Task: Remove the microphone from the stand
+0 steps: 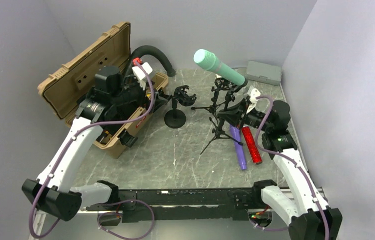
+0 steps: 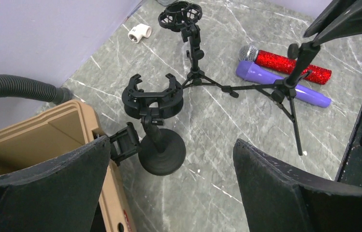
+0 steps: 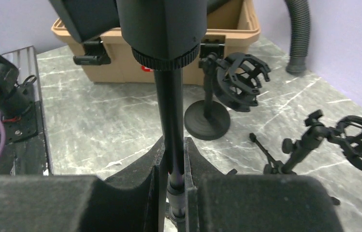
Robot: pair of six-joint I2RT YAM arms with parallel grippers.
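Observation:
A mint-green microphone (image 1: 219,66) with a dark tail sits tilted in the clip at the top of a black tripod stand (image 1: 218,127) near the table's middle right. My right gripper (image 1: 234,114) is shut on the stand's thin upright pole (image 3: 171,116). In the right wrist view the pole runs up between the fingers (image 3: 191,159) to a dark round collar. My left gripper (image 2: 171,141) hangs open beside the tan case with nothing between its fingers, well left of the microphone. The stand's legs (image 2: 290,104) show in the left wrist view.
An open tan case (image 1: 100,70) and a black hose (image 1: 152,52) fill the back left. A round-base stand with a shock mount (image 1: 176,117) and a small tripod mount (image 2: 181,14) stand near the middle. Purple (image 1: 239,147) and red glitter (image 1: 251,145) microphones lie at right. A grey box (image 1: 264,71) sits behind.

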